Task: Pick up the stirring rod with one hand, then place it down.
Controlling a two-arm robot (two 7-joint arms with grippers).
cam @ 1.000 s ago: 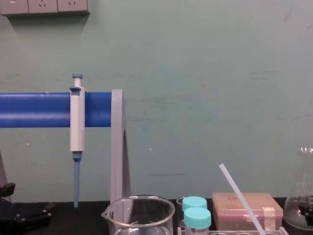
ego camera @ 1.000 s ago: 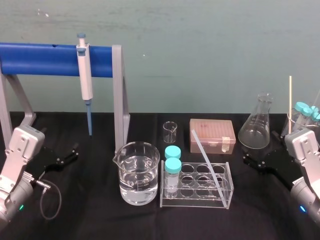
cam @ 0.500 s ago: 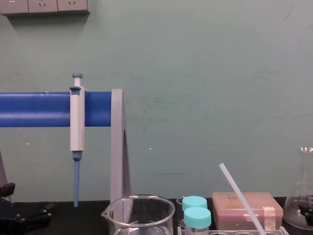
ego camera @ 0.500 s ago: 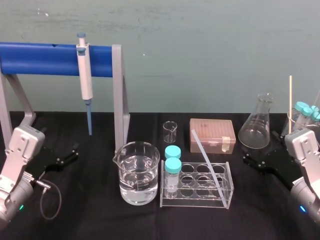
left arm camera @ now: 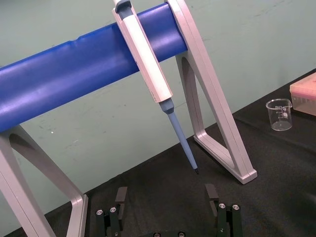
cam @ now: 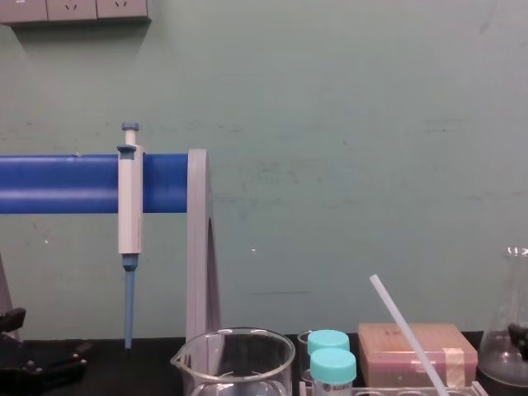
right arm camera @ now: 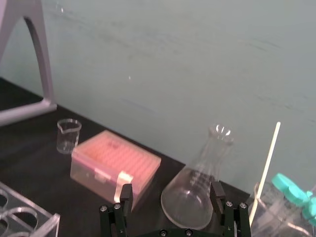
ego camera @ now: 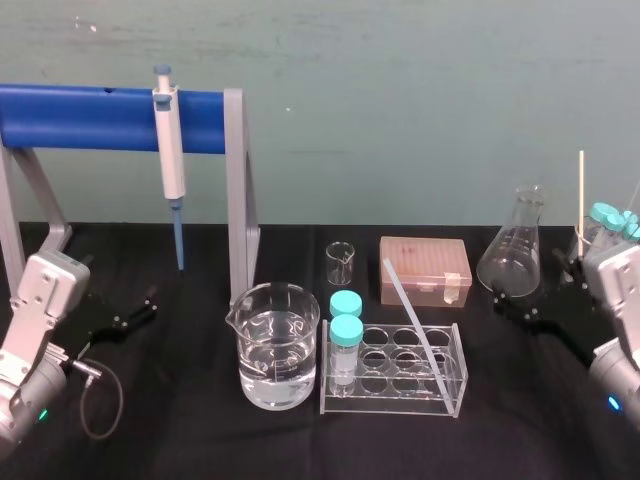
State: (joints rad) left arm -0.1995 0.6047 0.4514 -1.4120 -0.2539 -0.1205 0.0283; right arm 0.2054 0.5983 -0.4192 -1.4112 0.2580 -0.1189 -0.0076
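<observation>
The rod (ego camera: 410, 315) is leaning in the rack (ego camera: 400, 402) while the right claw (right arm camera: 171, 190) beside the flask (ego camera: 512, 262) and the left claw (left arm camera: 166, 191) are gaping apart.

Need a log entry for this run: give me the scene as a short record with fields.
rod: tilted, lower end in the rack, top leaning left; nothing grips it
right gripper: open, low by the flask, apart from the rod
left gripper: open, parked far left under the stand
beaker: holds clear liquid, just left of the rack
task stage: pickup not yet begun
</observation>
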